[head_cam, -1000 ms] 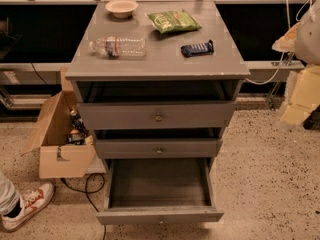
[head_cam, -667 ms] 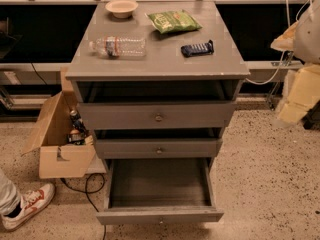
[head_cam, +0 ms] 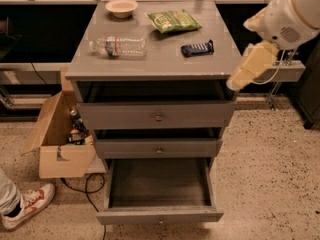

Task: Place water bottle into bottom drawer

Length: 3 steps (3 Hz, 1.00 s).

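The water bottle (head_cam: 119,46) is a clear ribbed bottle with a white, red and blue label, lying on its side on the left of the grey cabinet top (head_cam: 155,64). The bottom drawer (head_cam: 159,216) is pulled out, and its dark inside holds nothing that I can see. My gripper (head_cam: 250,66), a cream-coloured end on the white arm (head_cam: 290,14), hangs at the cabinet's right front corner, above the top. It is well to the right of the bottle and holds nothing I can see.
A green chip bag (head_cam: 172,20), a tan bowl (head_cam: 121,7) and a dark blue snack bar (head_cam: 197,48) lie on the cabinet top. The two upper drawers (head_cam: 158,116) stand slightly out. An open cardboard box (head_cam: 60,139), a cable and a person's shoe (head_cam: 27,204) are on the floor at the left.
My arm and gripper have moved left, from off to the right to the cabinet's right front corner. The bottle and drawers have not moved.
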### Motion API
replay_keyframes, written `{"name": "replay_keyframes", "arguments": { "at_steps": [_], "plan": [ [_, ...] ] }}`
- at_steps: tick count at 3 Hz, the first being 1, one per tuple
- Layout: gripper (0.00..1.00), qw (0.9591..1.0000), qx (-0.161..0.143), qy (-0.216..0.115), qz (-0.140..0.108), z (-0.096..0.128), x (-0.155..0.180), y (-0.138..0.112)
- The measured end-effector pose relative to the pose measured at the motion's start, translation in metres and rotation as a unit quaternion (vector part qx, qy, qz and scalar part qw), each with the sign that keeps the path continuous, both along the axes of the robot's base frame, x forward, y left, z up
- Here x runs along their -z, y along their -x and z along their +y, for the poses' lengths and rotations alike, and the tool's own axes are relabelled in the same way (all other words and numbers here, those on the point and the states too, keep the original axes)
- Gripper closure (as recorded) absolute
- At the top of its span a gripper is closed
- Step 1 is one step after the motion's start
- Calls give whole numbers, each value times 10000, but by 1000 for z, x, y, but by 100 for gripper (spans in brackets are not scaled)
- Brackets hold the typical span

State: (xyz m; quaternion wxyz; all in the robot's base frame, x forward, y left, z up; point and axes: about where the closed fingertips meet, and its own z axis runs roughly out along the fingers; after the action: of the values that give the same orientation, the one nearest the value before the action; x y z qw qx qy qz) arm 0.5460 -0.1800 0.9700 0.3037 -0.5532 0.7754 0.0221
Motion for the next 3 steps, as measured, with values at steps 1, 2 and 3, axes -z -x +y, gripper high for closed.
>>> {"name": "replay_keyframes", "arguments": {
  "at_steps": [1,2,3],
  "plan": [
    [0,9957,211,-838,-341,23,1,-61],
    [0,9957,210,-839,-342,23,1,-61],
    [0,9918,-4,-1157,-547,75,5,-126]
  ]
}}
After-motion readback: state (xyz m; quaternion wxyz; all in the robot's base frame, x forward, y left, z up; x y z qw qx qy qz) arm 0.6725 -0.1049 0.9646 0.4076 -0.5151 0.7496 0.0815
